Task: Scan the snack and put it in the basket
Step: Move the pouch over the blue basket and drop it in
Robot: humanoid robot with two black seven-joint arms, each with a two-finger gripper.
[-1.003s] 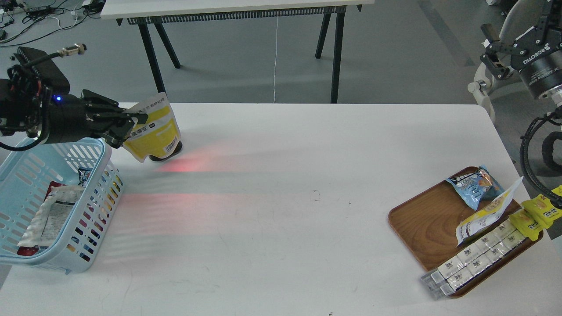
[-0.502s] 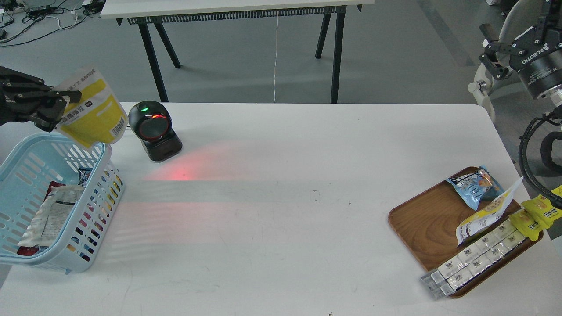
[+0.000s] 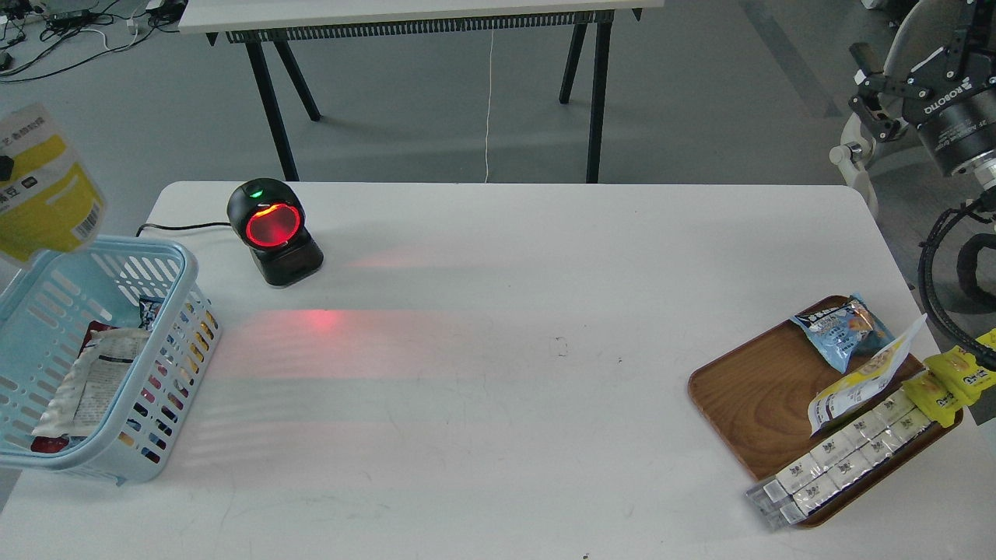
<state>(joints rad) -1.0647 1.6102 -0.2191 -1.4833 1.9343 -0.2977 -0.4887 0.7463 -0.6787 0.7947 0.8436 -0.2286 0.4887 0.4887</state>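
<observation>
The snack (image 3: 48, 190), a yellow pouch with a white top band and a barcode at its lower right, hangs in the air at the far left edge, above the back rim of the light-blue basket (image 3: 117, 246). Only a dark sliver of my left gripper (image 3: 4, 166) shows at the frame edge, holding the pouch; the rest is out of view. My right gripper (image 3: 873, 89) is raised at the top right, off the table, open and empty.
A black scanner (image 3: 273, 232) glows red at the table's back left, its cable running left. The basket holds a white pouch (image 3: 93, 381). A brown wooden tray (image 3: 747, 389) at the right carries a light-blue pouch (image 3: 840, 327), a white-and-yellow pouch (image 3: 864, 381), white packs and yellow packets.
My left gripper carried the snack leftward and up, away from the scanner to above the basket, and has gone mostly out of view. The scanner is uncovered. The right arm barely moved.
</observation>
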